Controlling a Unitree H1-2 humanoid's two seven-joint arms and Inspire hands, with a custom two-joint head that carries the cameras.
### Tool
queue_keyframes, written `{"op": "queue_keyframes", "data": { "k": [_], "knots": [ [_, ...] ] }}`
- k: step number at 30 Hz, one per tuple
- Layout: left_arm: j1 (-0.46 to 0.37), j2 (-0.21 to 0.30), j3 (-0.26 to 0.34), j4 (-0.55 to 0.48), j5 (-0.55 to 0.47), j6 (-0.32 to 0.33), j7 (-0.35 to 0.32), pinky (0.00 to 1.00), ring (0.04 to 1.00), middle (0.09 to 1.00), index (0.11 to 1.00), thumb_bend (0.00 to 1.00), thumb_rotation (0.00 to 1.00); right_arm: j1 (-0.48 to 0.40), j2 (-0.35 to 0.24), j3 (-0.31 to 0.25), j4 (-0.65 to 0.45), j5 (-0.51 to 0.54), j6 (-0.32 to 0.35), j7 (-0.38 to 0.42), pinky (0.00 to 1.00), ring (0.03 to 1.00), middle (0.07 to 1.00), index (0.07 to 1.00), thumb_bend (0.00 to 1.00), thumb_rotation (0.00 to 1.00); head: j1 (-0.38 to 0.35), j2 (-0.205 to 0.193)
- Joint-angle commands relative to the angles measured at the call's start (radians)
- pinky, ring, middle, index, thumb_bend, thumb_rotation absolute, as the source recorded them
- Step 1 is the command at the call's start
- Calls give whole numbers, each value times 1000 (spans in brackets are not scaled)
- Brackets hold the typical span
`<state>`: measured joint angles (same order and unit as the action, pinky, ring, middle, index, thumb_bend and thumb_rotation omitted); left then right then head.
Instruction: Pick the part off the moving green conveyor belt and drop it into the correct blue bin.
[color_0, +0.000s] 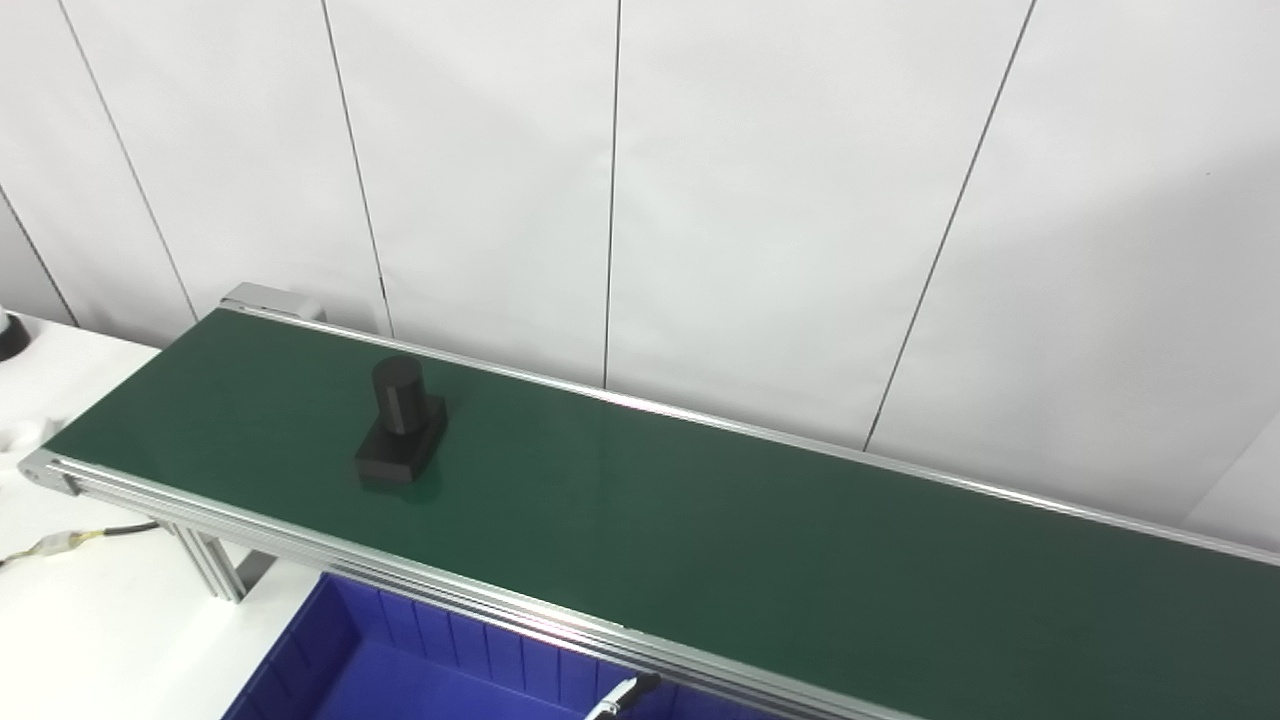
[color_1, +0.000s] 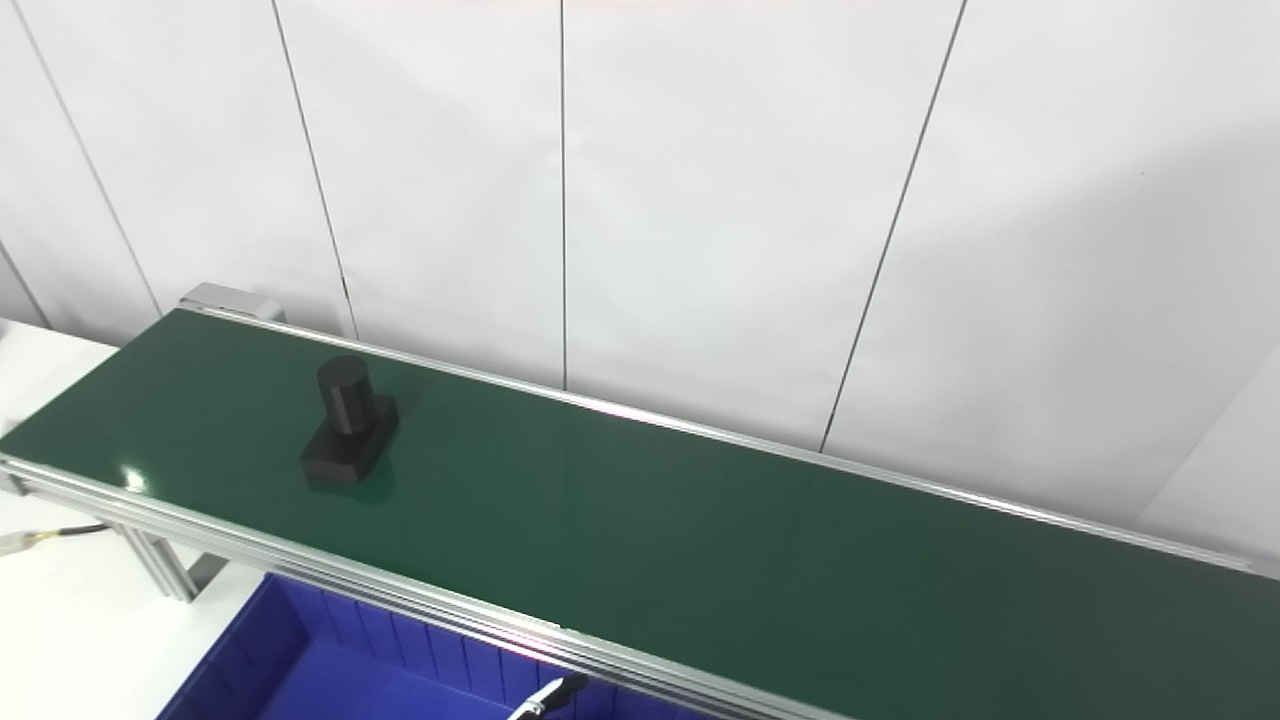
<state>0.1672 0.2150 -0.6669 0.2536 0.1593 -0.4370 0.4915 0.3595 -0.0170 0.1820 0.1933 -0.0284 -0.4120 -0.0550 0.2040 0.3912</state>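
We see the green conveyor belt (color_0: 700, 540) running bare and open to the right between silver rails, the blue bin (color_0: 400, 670) tucked under its near edge for dropping, the black part (color_0: 400, 425) upright near the left end, and only the tip of one hand in view, so we cannot tell their state

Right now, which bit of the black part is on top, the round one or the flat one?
The round one: the cylinder stands upright on the flat block, which lies on the belt.
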Motion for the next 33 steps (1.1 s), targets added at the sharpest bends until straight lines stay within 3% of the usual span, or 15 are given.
{"op": "queue_keyframes", "data": {
  "k": [1,9,12,15,18,21,27,29,33],
  "knots": [
    [-17,-1,-1,-11,7,-33,12,875,931,944,897,685,791,-7,0,0,-20,-8,-58,-1,1000,1000,1000,1000,459,1000,0,1],
    [-14,-1,-1,-17,0,-33,3,866,928,943,891,691,776,2,-20,13,-109,-1,-58,13,1000,1000,1000,1000,479,1000,8,-1],
    [-18,-4,-5,-8,6,-33,13,853,919,936,884,704,781,-2,-35,35,-197,-62,-58,-53,1000,1000,1000,1000,393,1000,0,0],
    [-22,-8,-6,0,-2,-33,8,868,928,940,891,701,787,-22,-56,59,-253,-136,-58,-154,1000,1000,999,1000,495,1000,-2,-1],
    [-23,-11,-8,6,3,-33,14,867,927,938,889,716,800,-68,-98,98,-273,-217,-58,-280,1000,1000,980,1000,534,1000,-4,-2],
    [-28,-13,-11,14,12,-33,24,860,920,934,888,723,805,-123,-127,102,-296,-184,-58,-283,1000,1000,983,1000,613,1000,-7,-3],
    [-45,-10,-29,32,23,-33,50,855,918,934,888,727,806,-200,-130,70,-312,-179,-57,-252,1000,1000,992,1000,687,1000,-26,2],
    [-53,-9,-38,38,31,-33,68,846,912,930,886,721,804,-222,-123,44,-316,-225,-49,-239,1000,1000,997,1000,720,1000,-33,4],
    [-71,-1,-56,50,40,-33,95,839,911,929,885,710,800,-269,-104,8,-344,-268,30,-192,1000,1000,998,1000,804,1000,-87,15]
  ]
}}
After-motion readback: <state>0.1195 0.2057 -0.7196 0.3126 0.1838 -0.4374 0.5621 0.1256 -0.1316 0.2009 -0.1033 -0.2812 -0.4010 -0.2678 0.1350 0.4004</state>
